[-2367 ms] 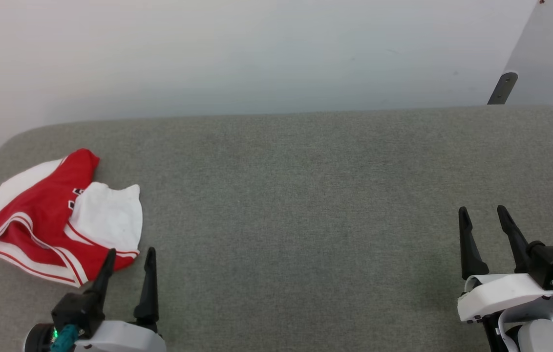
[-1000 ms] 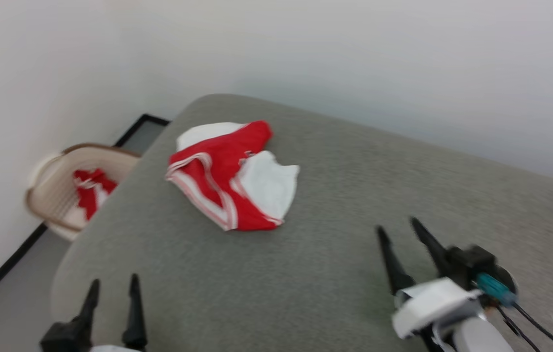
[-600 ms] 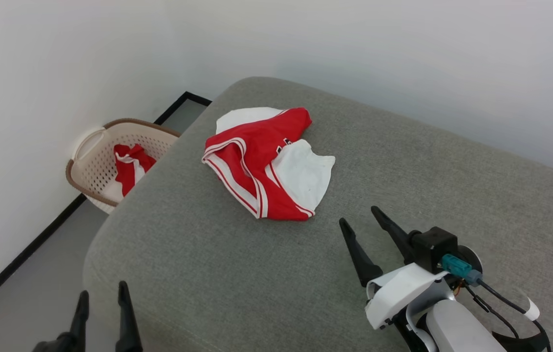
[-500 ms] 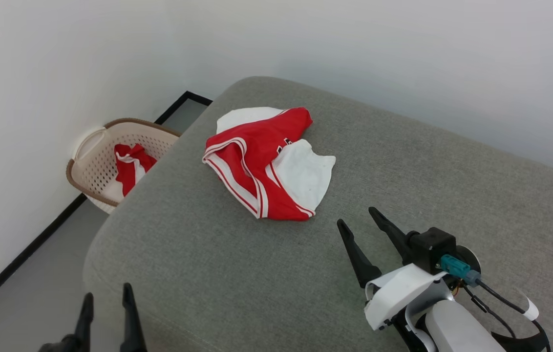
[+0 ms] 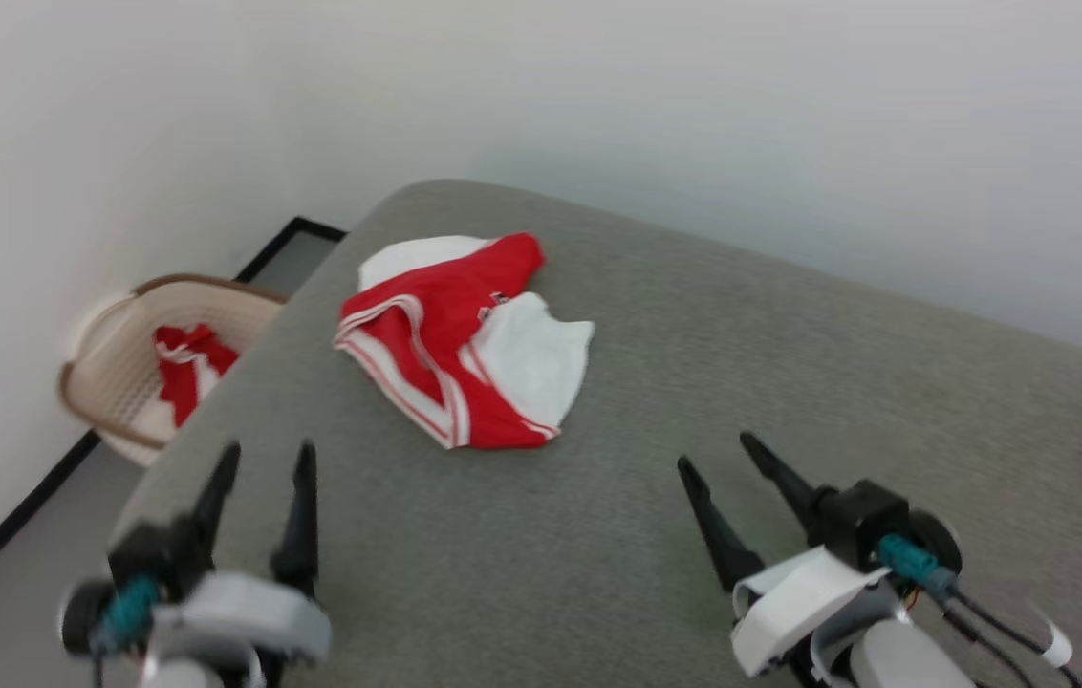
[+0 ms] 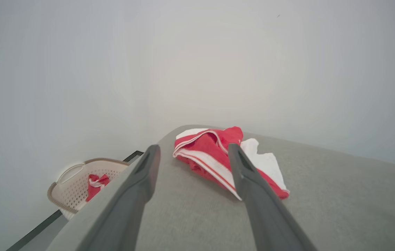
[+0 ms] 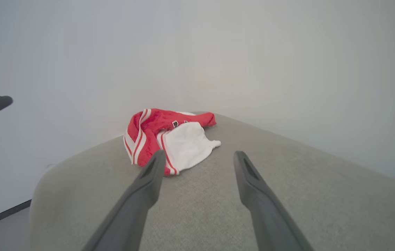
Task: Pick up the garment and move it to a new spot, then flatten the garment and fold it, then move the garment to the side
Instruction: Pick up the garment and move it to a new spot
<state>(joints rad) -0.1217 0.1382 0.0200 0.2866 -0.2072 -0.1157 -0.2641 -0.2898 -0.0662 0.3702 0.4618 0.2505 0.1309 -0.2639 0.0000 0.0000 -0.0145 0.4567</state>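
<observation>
The garment [image 5: 460,339], red with white sleeves and striped trim, lies crumpled near the far left end of the grey padded table [image 5: 694,363]. My left gripper [image 5: 269,449] is open and empty over the table's near left corner, short of the garment. To the right of the shirt and nearer to me, my right gripper [image 5: 715,451] is also open and empty. The left wrist view shows the garment [image 6: 215,153] ahead of the spread fingers of the left gripper [image 6: 193,148]. The right wrist view shows the garment [image 7: 169,136] just beyond the right gripper [image 7: 200,153].
A beige laundry basket [image 5: 111,401] stands on the floor by the wall, left of the table, with another red and white cloth [image 5: 187,368] inside. The basket [image 6: 72,181] is also in the left wrist view. White walls close the corner behind the table.
The head camera has swung, so the whole picture shifted and blurred. My left gripper has come up further into view over the table's corner. The garment lies as before.
</observation>
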